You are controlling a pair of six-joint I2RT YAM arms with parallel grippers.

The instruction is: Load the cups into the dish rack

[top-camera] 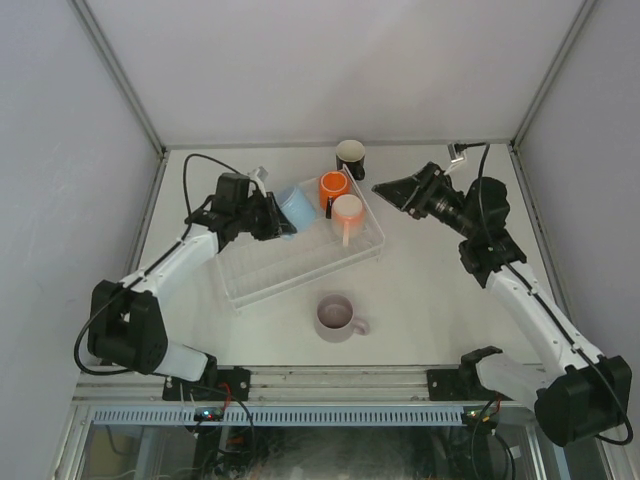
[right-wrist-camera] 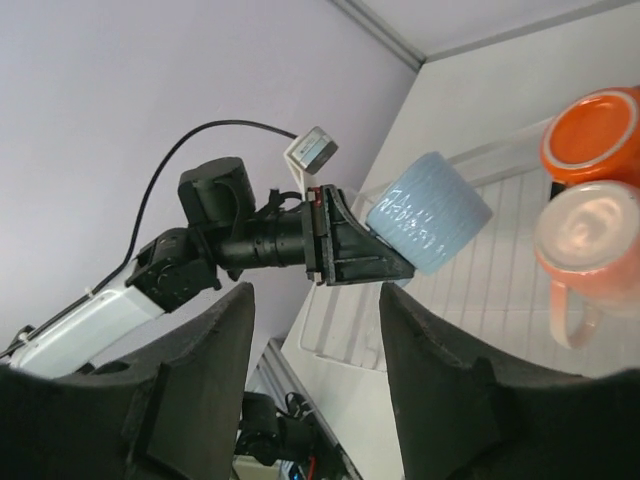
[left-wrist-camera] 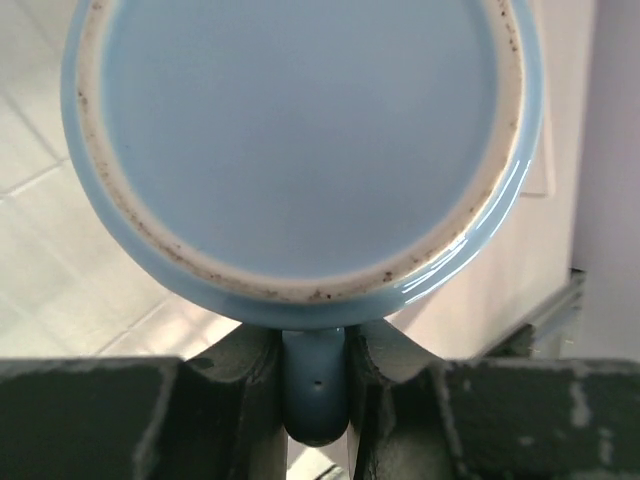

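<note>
My left gripper point(top-camera: 277, 217) is shut on the handle point(left-wrist-camera: 315, 385) of the light blue cup point(top-camera: 297, 207). It holds the cup tilted on its side over the middle of the far side of the clear dish rack point(top-camera: 290, 265). The cup's base point(left-wrist-camera: 300, 130) fills the left wrist view. An orange cup point(top-camera: 333, 186) and a peach-pink cup point(top-camera: 347, 210) stand in the rack's far right corner. A black cup point(top-camera: 350, 155) stands on the table behind the rack. A lilac cup point(top-camera: 336, 317) sits in front of it. My right gripper point(top-camera: 388, 190) hovers open and empty right of the rack.
The right wrist view looks across the rack point(right-wrist-camera: 480, 290) at the blue cup point(right-wrist-camera: 430, 212), the orange cup point(right-wrist-camera: 595, 135) and the peach-pink cup point(right-wrist-camera: 585, 240). White enclosure walls ring the table. A rail runs along the near edge point(top-camera: 320, 380).
</note>
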